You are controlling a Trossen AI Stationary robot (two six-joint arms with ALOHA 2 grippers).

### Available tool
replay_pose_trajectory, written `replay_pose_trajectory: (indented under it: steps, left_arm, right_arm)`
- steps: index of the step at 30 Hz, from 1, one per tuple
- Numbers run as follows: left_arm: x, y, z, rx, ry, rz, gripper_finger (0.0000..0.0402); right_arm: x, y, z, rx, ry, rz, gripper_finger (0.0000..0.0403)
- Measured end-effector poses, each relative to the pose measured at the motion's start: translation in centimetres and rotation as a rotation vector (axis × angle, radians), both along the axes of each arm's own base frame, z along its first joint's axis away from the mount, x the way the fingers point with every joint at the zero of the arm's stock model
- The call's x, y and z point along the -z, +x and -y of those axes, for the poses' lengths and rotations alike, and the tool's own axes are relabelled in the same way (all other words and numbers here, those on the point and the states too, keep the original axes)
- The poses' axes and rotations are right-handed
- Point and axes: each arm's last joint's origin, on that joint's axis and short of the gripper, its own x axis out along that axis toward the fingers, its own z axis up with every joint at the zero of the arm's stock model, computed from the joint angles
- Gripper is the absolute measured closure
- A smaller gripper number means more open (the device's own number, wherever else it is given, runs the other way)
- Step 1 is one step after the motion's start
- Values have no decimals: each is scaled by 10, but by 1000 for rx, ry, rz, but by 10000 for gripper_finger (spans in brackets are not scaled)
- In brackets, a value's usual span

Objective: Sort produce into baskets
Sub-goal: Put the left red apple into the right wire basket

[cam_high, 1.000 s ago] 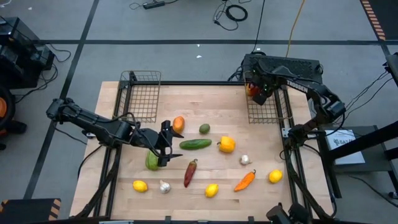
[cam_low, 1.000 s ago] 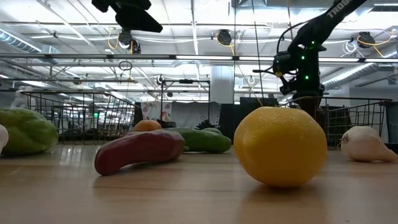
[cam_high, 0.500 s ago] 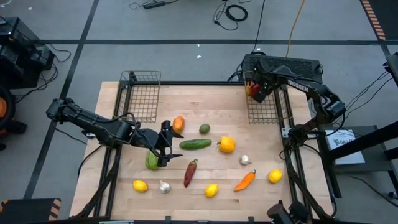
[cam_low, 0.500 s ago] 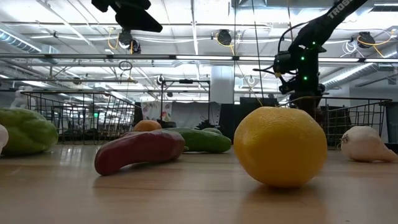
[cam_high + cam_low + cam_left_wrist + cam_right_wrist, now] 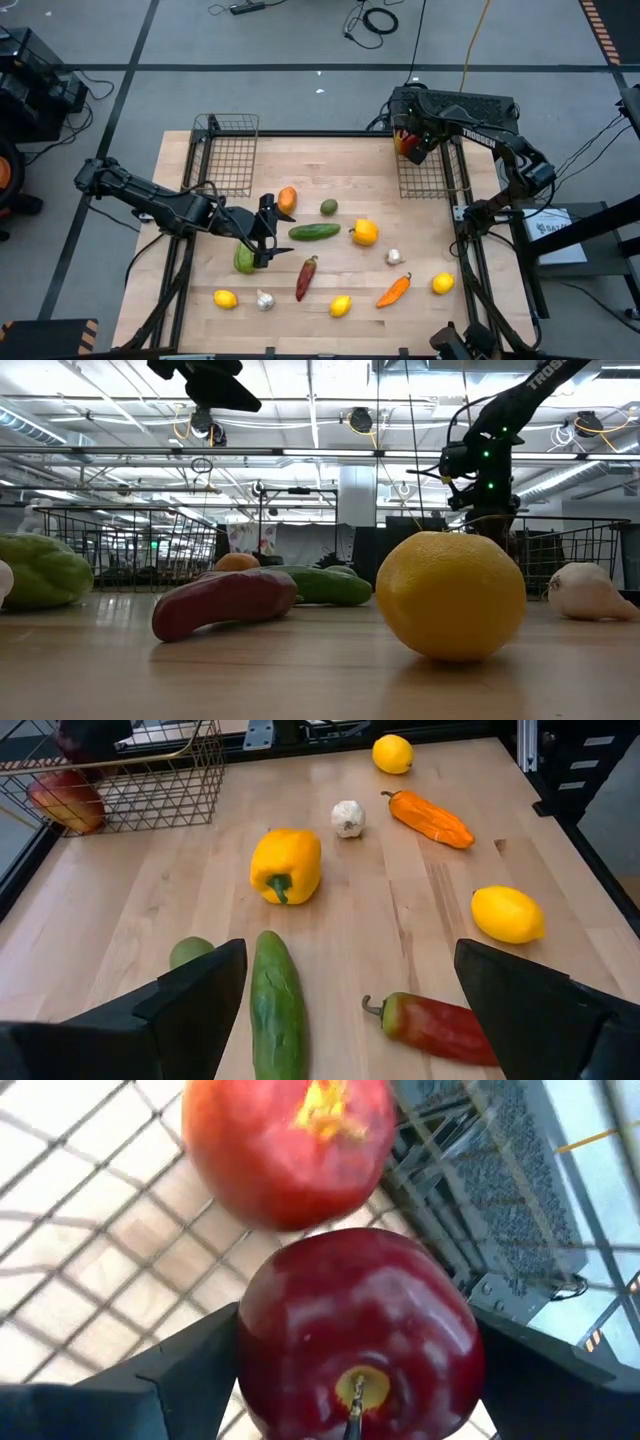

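Not much has moved since before: only the right end effector (image 5: pixel 408 146) has spread its fingers a bit more, over the far right basket (image 5: pixel 424 182). A dark red apple (image 5: pixel 358 1335) sits between them, w/ another apple (image 5: pixel 288 1142) beside it in the basket. Left end effector (image 5: pixel 268 231) is apart, above the tabletop (image 5: pixel 330 170) by the green squash (image 5: pixel 243 260) & cucumber (image 5: pixel 314 232).

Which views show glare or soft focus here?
Low view: bright ceiling lights wash out the background, and the near lemon looks soft. Right wrist view: highlights glint on the dark red apple, whose edges blur. High view: even light, short shadows.
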Motion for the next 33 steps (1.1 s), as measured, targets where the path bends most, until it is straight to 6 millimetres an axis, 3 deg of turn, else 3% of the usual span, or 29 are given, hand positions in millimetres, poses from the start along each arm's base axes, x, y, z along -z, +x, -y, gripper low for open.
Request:
replay_pose_trajectory:
  steps: [13,24,33]
  left_arm:
    - [0,0,0,-1,-2,-1,41]
    - [0,0,0,-1,-2,-1,41]
    - [0,0,0,-1,-1,-1,41]
  right_arm:
    - [0,-1,2,-56,15,3,57]
    - [24,-4,1,-46,26,-7,57]
    - [28,-4,2,-49,6,3,57]
